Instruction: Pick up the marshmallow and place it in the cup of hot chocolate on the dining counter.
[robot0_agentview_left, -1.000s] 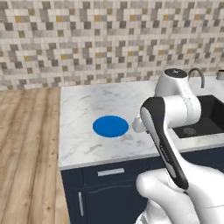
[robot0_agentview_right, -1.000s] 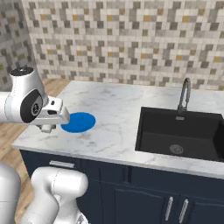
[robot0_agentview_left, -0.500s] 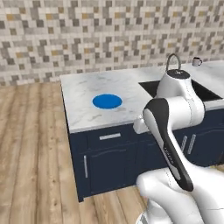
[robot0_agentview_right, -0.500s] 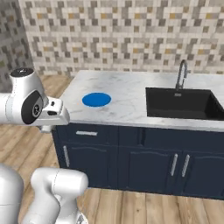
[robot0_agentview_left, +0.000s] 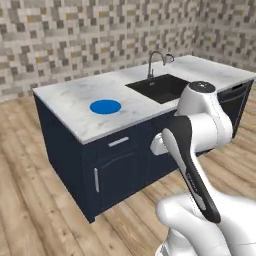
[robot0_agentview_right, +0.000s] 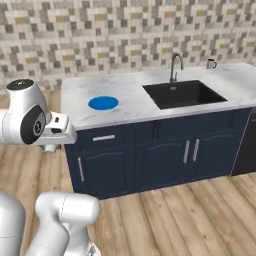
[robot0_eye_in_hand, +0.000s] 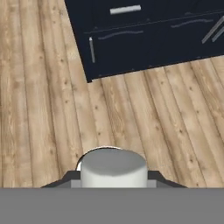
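The marshmallow (robot0_eye_in_hand: 113, 167), a short white cylinder, sits between my gripper's (robot0_eye_in_hand: 113, 176) two dark finger tips at the bottom of the hand view. The gripper is shut on it and hangs over wooden floor in front of the navy cabinets. In the right base view the hand (robot0_agentview_right: 50, 146) is low at the left, away from the counter. A small light mug with a dark handle (robot0_agentview_right: 211, 63) stands far right on the marble counter (robot0_agentview_right: 135, 107). It is too small to tell what it holds. No stools are in view.
A flat blue round plate (robot0_agentview_left: 105, 106) (robot0_agentview_right: 103, 103) lies on the marble top's left part. A black sink (robot0_agentview_right: 182, 94) with a tall faucet (robot0_agentview_right: 173, 65) is set into the middle. Navy cabinet doors (robot0_eye_in_hand: 131, 39) face me across a wide wooden floor (robot0_eye_in_hand: 52, 113).
The whole picture has shifted: the base has backed off from the counter and turned, so cabinet fronts and floor now show. The arm keeps its pose.
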